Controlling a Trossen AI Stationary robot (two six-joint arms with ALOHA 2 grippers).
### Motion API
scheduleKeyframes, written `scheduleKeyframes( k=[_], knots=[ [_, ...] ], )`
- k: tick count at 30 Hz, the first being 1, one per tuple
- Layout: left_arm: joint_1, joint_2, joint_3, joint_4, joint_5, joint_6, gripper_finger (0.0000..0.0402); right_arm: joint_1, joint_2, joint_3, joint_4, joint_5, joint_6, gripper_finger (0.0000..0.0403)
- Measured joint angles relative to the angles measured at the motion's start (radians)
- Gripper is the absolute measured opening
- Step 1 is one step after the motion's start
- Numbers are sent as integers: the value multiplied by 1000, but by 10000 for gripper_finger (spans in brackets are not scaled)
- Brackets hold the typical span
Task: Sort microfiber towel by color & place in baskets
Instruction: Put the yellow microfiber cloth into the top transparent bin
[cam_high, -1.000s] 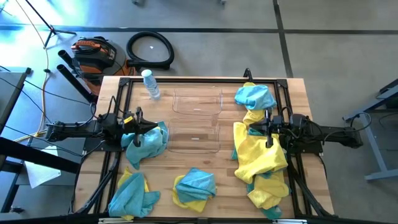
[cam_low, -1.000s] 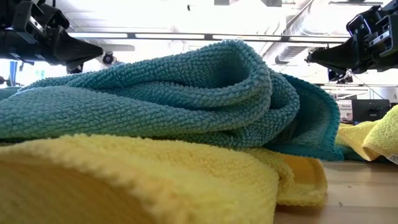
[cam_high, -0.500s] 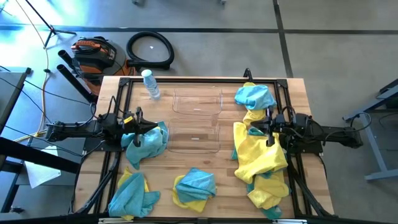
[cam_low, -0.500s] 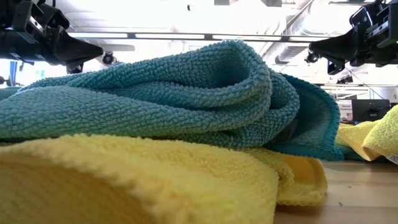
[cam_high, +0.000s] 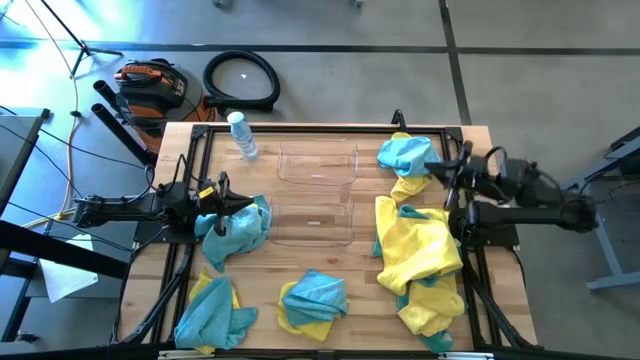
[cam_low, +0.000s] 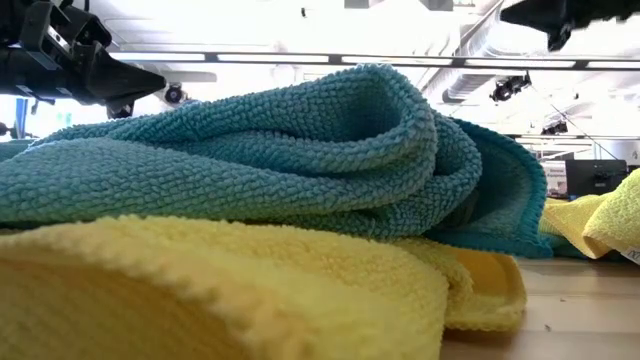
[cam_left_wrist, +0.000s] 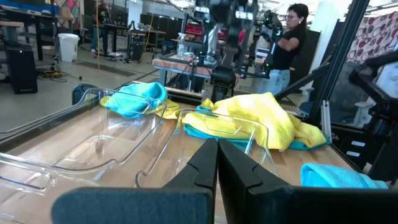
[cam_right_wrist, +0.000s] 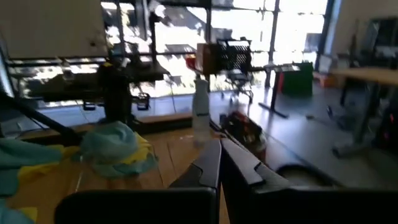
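Both jaws are clenched and empty: the right gripper (cam_high: 437, 171) is rising well above the blue towel (cam_high: 408, 154), not gripping; left gripper (cam_high: 240, 206) waits.

The wooden surface (cam_high: 340, 265) carries two clear baskets (cam_high: 316, 163) (cam_high: 312, 220) side by side at its middle, long sides touching. A water bottle (cam_high: 241, 135) stands at the far left corner. A teal towel (cam_high: 236, 228) sits just left of the nearer basket. At the near edge lie a teal-and-yellow heap (cam_high: 212, 312) on the left and another (cam_high: 312, 300) at the centre. On the right, a teal towel over yellow (cam_high: 408, 155) lies at the far end, with a large yellow spread (cam_high: 412, 250) nearer, teal edges showing beneath.
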Motion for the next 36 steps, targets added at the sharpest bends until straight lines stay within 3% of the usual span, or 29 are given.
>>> scheduleKeyframes(
  k=[3,10,18,27,36],
  knots=[
    [0,0,0,0,0,0,1,0,181,207,-234,64,195,0],
    [0,0,0,0,0,0,1,43,618,610,-736,51,561,0],
    [0,0,0,0,0,0,1,260,962,856,-1182,-64,1033,0],
    [0,0,0,0,0,0,1,519,1059,869,-1210,-147,1420,17],
    [0,0,0,0,0,0,1,607,1145,868,-1211,-160,1550,116]
  ],
)
